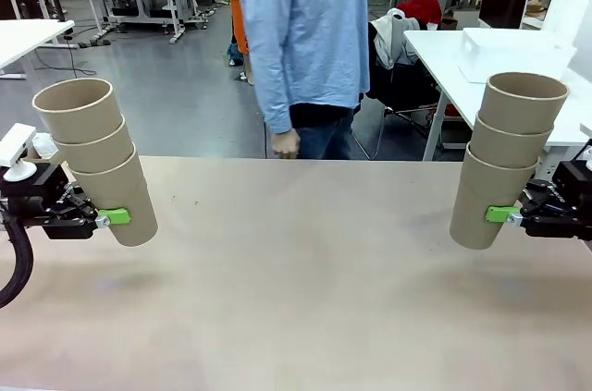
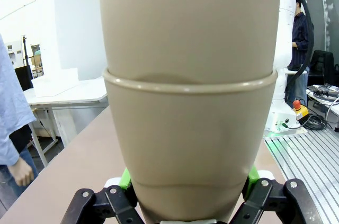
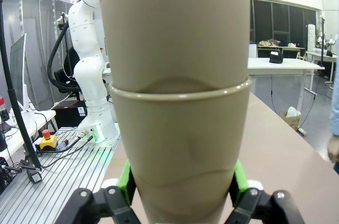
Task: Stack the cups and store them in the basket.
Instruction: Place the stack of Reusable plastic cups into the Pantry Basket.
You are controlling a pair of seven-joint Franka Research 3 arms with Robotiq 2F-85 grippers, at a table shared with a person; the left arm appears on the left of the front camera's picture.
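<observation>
So the big tan table [image 1: 305, 271] is taking up most of the front view, and a person [image 1: 305, 30] in a light blue shirt is standing at its far edge, one hand [image 1: 286, 142] hanging down by the tabletop. The white basket [image 1: 513, 51] is sitting on a white side table behind the right side, well away from both arms.

The left stack of cups [image 1: 92, 160], three nested, is leaning with its open top tipping outward toward the left edge. The right stack of cups [image 1: 509, 160], also three, is tilting a bit less, top toward the right.

The left gripper [image 1: 116, 217] is clamping the bottom cup of its stack, green pads [image 2: 125, 179] pressing both sides. The right gripper [image 1: 504, 214] is doing the same thing, pads [image 3: 124, 179] squeezing its lowest cup.
</observation>
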